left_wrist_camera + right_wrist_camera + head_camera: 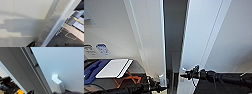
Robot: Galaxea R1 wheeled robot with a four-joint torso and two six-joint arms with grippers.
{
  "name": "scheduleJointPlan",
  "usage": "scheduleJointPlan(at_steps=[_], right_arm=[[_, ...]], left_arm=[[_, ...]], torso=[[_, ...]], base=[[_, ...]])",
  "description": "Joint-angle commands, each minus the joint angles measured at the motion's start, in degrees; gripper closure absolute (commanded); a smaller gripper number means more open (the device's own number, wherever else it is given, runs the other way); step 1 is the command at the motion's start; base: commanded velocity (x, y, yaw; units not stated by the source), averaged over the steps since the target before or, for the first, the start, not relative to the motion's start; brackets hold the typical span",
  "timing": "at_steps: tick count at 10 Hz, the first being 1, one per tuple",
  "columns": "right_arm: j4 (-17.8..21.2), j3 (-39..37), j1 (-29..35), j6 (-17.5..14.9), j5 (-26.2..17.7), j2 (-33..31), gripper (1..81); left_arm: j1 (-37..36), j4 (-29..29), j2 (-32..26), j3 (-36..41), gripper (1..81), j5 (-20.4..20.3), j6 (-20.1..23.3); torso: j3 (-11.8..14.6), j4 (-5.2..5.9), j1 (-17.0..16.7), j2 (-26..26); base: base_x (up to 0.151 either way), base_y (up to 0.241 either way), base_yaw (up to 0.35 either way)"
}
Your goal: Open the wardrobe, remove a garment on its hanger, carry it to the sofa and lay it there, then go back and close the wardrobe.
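At the wardrobe (pixel 151 37), both arms reach its slightly parted doors.

1. Both arms are black, built from short, knobbly cylindrical segments joined end to end.
2. The left claw (pixel 162 88) is a dark, narrow tip on a black, ribbed wrist section.
3. The right claw (pixel 182 74) is likewise black, with small lugs standing up from the collar behind it.
4. A thin dark cable loops beneath the right wrist.
5. In the right wrist view, black blocky arm parts show beside a yellow-orange patch.
6. A curved black edge of the robot sits in each wrist view.
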Motion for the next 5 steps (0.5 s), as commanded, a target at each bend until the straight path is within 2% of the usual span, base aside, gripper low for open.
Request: scheduleJointPlan(at_steps=[1, 5], right_arm=[[2.00, 7.05, 4.78, 1.35, -1.49, 2.53, 1.0], [2.00, 7.48, 4.08, 1.35, -1.40, 2.01, 1.0]], left_arm=[[-2.38, -1.17, 4.64, 18.28, 1.0, -3.24, -0.75], [-0.97, 0.85, 4.47, 21.44, 1.0, -3.33, -0.84]], torso=[[0.00, 0.00, 0.00, 0.00], [0.00, 0.00, 0.04, 0.00]], base=[[0.000, 0.000, 0.000], [0.000, 0.000, 0.000]])
